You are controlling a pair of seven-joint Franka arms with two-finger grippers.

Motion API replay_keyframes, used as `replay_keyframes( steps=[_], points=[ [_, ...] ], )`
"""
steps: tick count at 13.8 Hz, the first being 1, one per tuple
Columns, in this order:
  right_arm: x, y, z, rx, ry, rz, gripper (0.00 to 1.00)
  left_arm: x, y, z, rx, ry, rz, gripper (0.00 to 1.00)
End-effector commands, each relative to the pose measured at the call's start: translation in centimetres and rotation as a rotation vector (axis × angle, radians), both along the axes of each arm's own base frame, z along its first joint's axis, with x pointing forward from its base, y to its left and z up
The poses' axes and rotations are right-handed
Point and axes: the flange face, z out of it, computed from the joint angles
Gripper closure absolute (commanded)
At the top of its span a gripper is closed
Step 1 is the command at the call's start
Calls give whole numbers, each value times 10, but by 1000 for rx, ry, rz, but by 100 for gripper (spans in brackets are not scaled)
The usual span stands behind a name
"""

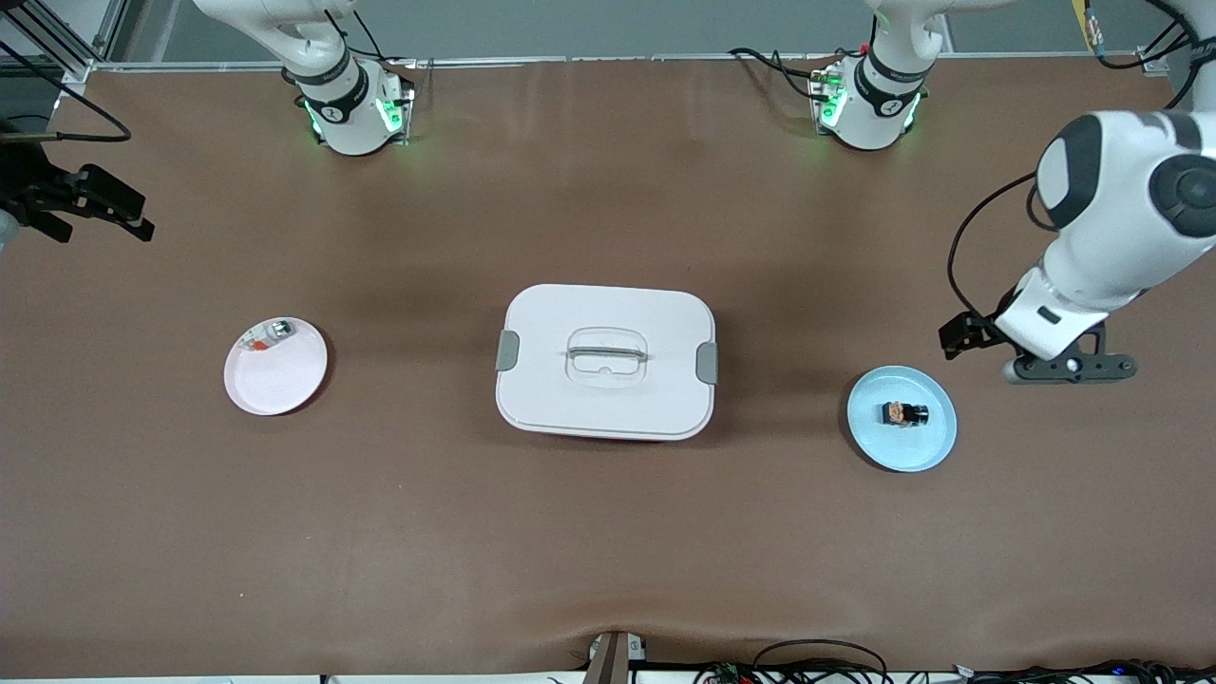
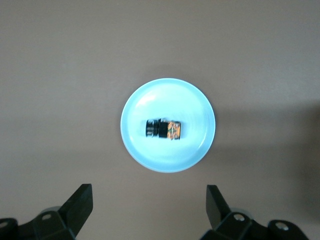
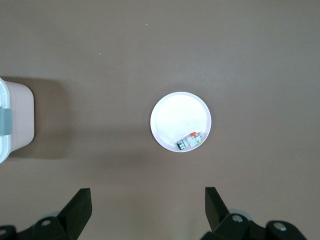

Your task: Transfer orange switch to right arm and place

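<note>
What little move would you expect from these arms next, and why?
Probably the left gripper comes down over the tiny black block with the orange-tan patch. That block lies untouched on the round pale blue plate, and the gripper hangs open above the table beside the plate. The right gripper waits open near its end of the table.

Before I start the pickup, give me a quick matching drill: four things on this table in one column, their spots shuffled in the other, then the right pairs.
Things:
1. orange switch
2. whitish piece
3. white box
4. left claw

Places:
A. at the rim of the pink plate, toward the right arm's end
B. mid-table, lid on
C. open, over bare table beside the blue plate
D. lying on the blue plate, toward the left arm's end

Pairs: 1-D, 2-A, 3-B, 4-C
</note>
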Motion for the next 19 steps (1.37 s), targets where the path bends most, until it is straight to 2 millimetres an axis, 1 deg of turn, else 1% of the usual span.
replay_keyframes(
  steps=[1, 3, 5, 8, 9, 15, 18, 19],
  points=[
    [-3, 0, 5, -17, -10, 13, 0, 17, -3, -46, -2, -16, -32, 0],
    [-3, 0, 5, -17, -10, 13, 0, 23, -3, -76, -11, -10, -33, 0],
    [-3, -1, 6, -17, -12, 10, 0, 27, -3, -102, -17, 0, -35, 0],
    [-3, 0, 7, -17, -12, 11, 0, 30, -1, -133, -16, 1, -74, 0],
    [-3, -1, 7, -17, -12, 10, 0, 30, 3, -144, -20, 5, -67, 0],
    [-2, -1, 6, -17, -12, 10, 0, 30, 6, -189, -32, 25, -70, 0],
    [-2, -1, 6, -17, -10, 10, 0, 28, 5, -204, -36, 36, -70, 0],
    [-3, -1, 7, -17, -13, 10, 0, 28, 5, -204, -35, 35, -70, 0]
  ],
)
